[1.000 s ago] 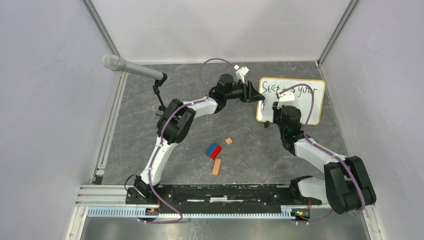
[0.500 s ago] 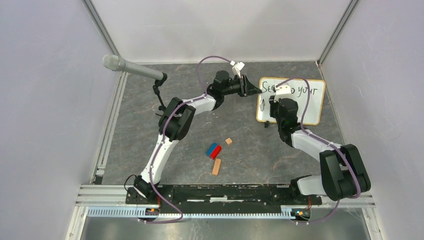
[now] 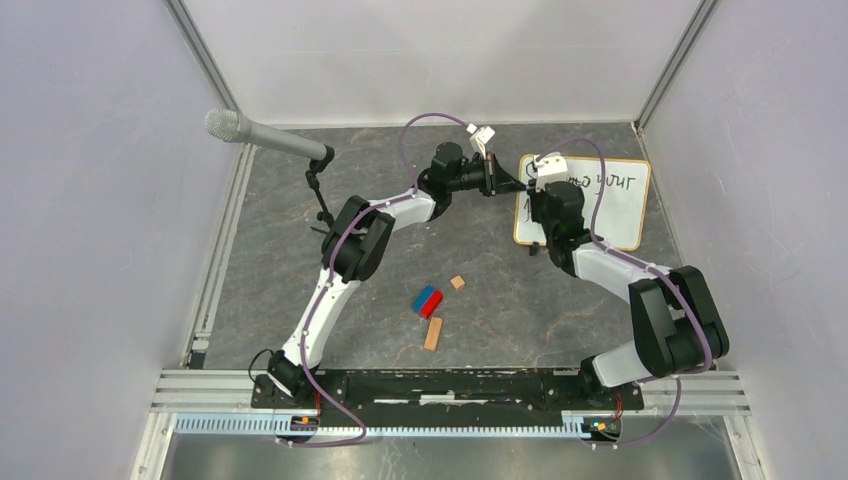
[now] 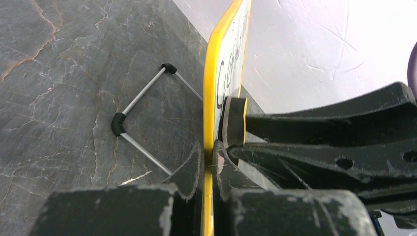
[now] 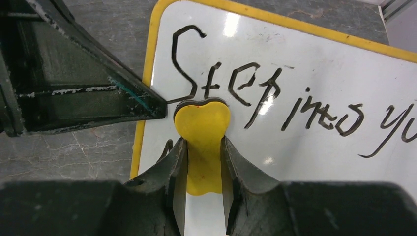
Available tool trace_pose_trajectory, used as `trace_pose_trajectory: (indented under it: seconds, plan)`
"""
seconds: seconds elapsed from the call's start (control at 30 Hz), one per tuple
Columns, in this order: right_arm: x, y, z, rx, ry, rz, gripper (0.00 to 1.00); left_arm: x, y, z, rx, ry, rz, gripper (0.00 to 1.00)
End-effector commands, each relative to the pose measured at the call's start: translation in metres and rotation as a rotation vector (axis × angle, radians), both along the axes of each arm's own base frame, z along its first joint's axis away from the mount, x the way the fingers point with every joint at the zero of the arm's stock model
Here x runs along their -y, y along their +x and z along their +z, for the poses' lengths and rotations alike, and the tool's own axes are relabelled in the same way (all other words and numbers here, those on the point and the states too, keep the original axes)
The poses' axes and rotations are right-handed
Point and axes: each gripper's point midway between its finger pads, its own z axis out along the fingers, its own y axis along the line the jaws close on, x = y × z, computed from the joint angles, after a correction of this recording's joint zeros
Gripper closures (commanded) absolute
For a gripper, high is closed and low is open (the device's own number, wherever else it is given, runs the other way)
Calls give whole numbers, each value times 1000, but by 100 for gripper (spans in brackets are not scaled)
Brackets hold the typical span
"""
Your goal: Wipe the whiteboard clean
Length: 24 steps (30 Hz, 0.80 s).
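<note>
Grey marbled tabletop (image 3: 280, 260) boxed in by pale walls (image 3: 420, 50); whiteboard (image 3: 625, 215) with dark handwriting sits at its far right. On the board's left edge the left end effector (image 4: 209, 152) is clamped, while the right end effector (image 5: 201, 152) grips a yellow eraser (image 5: 202, 120) against the writing.

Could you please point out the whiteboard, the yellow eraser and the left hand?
whiteboard (image 5: 319, 162): right wrist view, bare white surface below the writing.
yellow eraser (image 5: 201, 130): right wrist view, middle of its yellow face.
left hand (image 4: 208, 156): left wrist view, midway between its fingertips.
</note>
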Motion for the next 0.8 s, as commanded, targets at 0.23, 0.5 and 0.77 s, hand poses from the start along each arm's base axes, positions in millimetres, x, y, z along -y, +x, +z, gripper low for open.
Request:
trace_pose_trajectory:
  seconds: [0.23, 0.5, 0.77]
  plan:
    - [-2, -64, -75, -217, -160, -7, 95, 4, -7, 27, 90, -26, -32, 98]
    - [44, -50, -45, -115, -32, -184, 94, 2, -14, 29, 98, -25, -52, 98]
    - [53, -43, -35, -75, -25, -195, 94, 3, -16, 29, 101, -24, -68, 98]
